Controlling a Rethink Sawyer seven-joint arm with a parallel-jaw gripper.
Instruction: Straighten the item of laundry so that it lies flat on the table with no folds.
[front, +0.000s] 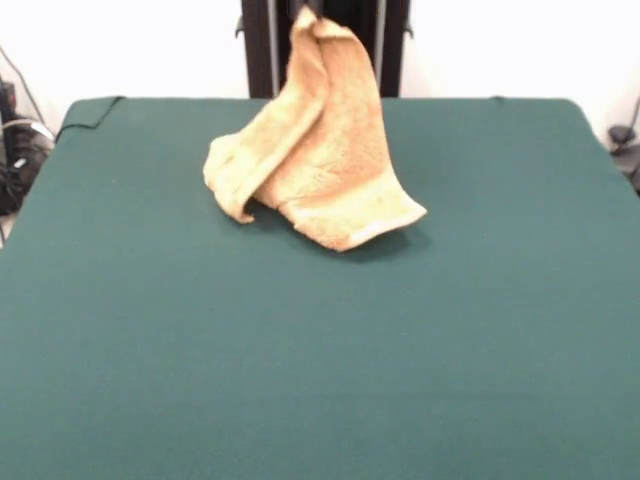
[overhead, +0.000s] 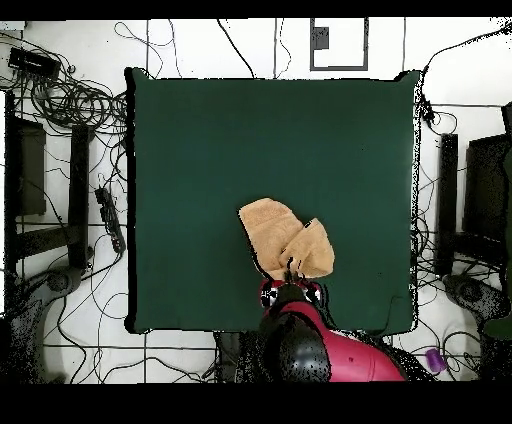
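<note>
The tan-orange towel (front: 320, 150) hangs in a tall crumpled peak from its top corner. Its lower part rests folded on the dark green table (front: 300, 350), with a border band at the front right. My gripper (front: 305, 10) is out of sight in the front view, shut on the towel's raised corner. In the overhead view the towel (overhead: 283, 233) lies near the table's (overhead: 250, 140) bottom edge. There the gripper (overhead: 290, 268) sits at the towel's near end, with the red arm (overhead: 330, 355) behind it.
The black pedestal (front: 262, 50) stands behind the towel at the table's far side. Cables (overhead: 70, 100) and black equipment (overhead: 25, 165) lie on the floor around the table. A fold of table cover sticks up at one far corner (front: 95, 105).
</note>
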